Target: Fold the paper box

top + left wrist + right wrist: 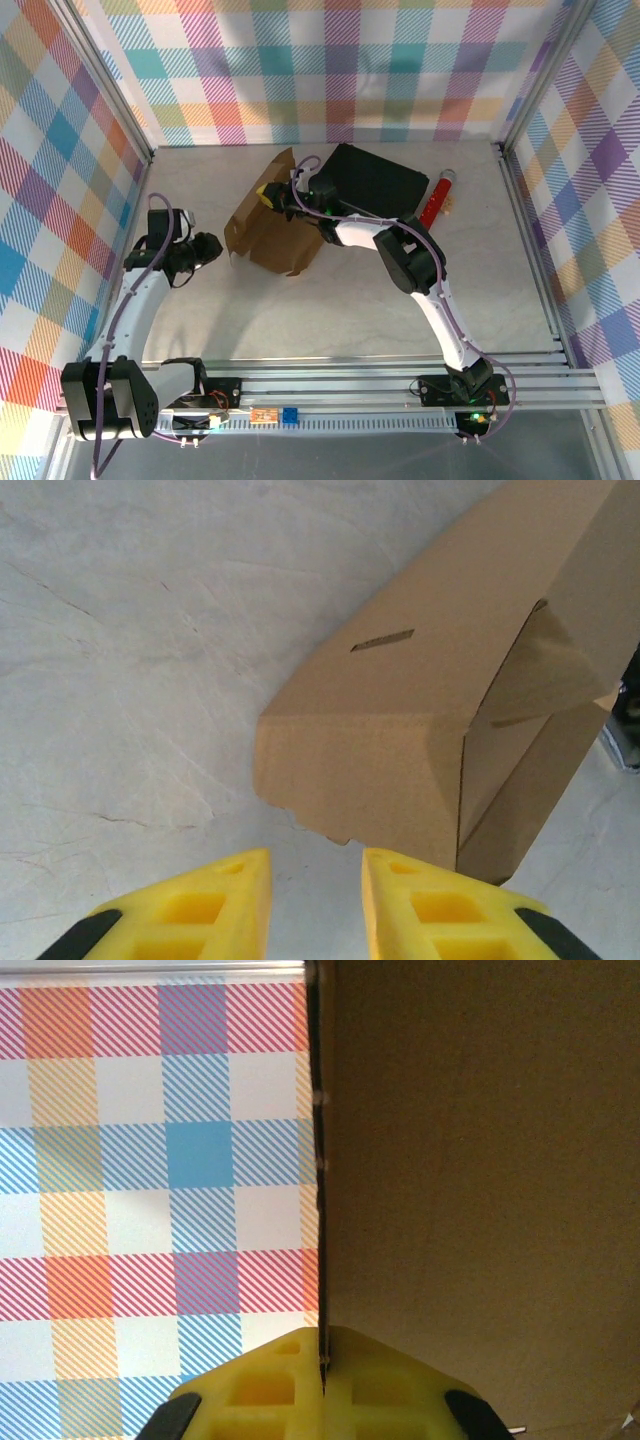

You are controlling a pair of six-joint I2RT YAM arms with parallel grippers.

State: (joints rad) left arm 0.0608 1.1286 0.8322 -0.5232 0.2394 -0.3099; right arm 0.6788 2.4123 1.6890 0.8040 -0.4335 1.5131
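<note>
Paper box (265,235) partly folded, one panel raised. That panel's edge is pinched between the fingers of right gripper (323,1355), clamped tight. Box corner just ahead of left gripper (315,870), not touching; jaws narrowly apart, holding nothing.

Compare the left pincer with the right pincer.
The left pincer stands open and holds nothing; the right pincer is clamped shut on a panel edge of the paper box. The left pincer sits apart from the box; the right pincer touches it. Both are yellow at the tip.
</note>
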